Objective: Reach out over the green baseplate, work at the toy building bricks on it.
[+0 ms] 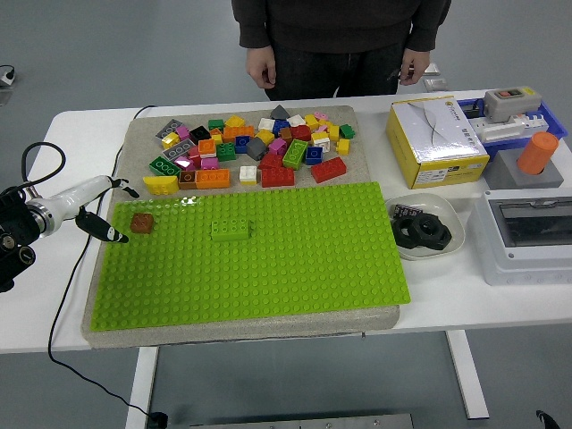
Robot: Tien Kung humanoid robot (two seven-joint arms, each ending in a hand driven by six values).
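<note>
One hand (89, 207) shows, the left one, entering from the left edge; its white and black fingers (109, 234) are loosely spread and hold nothing, and the wrist behind them is cut off by the frame. The right hand is out of sight. Just to the right of the fingertips, apart from them, sits one brown brick (141, 222) on the left end of the green baseplate (295, 268), a flat rectangle covered in a regular grid of studs. Farther right of the hand one green brick (231, 230) stands on the plate, hard to pick out against the same colour. Beyond the hand and to its right lies a loose heap of bricks (255, 147), several dozen in many colours; they overlap too much for an exact count. Plate and heap rest on a grey mat (143, 134) on the white worktop (80, 134). Far to the right are one yellow cardboard box (436, 130), one white bowl (427, 248) with dark ring-shaped parts, and one orange cylinder (537, 153). A person (340, 36) stands across the worktop, cropped at the chest, both hands hanging.
</note>
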